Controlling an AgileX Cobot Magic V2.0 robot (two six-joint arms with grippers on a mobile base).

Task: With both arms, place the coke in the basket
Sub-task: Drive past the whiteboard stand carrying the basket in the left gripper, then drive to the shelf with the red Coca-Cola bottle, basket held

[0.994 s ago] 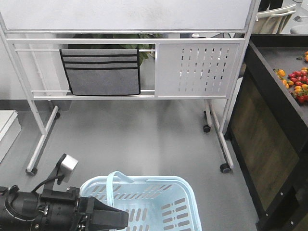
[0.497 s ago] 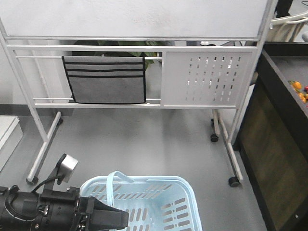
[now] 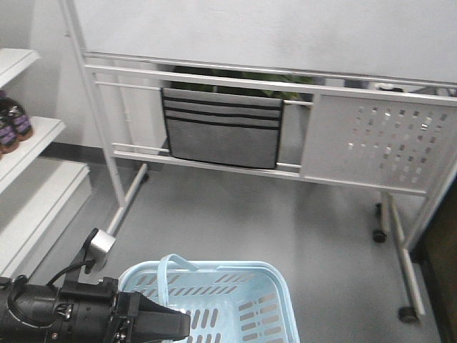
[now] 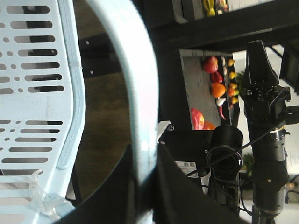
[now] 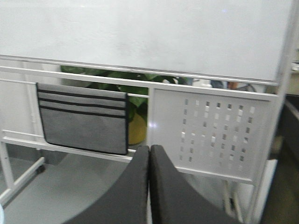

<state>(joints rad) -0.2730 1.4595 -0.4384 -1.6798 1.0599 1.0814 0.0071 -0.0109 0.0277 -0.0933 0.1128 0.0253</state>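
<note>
The light blue basket (image 3: 209, 267) hangs at the bottom centre of the front view. My left gripper (image 3: 180, 326) comes in from the lower left and is shut on one of the basket's loop handles (image 3: 165, 274). The left wrist view shows that pale handle (image 4: 133, 70) pinched between the black jaws of the left gripper (image 4: 145, 161), with the basket's slotted wall (image 4: 32, 93) on the left. My right gripper (image 5: 149, 149) is shut with nothing between its fingers and faces a whiteboard stand. The right arm (image 4: 261, 93) also shows in the left wrist view. The coke is on the white shelves at the left.
A wheeled whiteboard stand (image 3: 300, 86) with a grey pocket organiser (image 3: 221, 132) crosses the floor ahead. White shelves (image 3: 32, 136) with dark bottles (image 3: 14, 121) stand at the left. A black counter with red and orange produce (image 4: 210, 93) lies beside the right arm.
The front view has swung left. The stand slid to the right, the black counter with tomatoes left the frame and the white shelves came in. The left gripper and basket kept their place.
</note>
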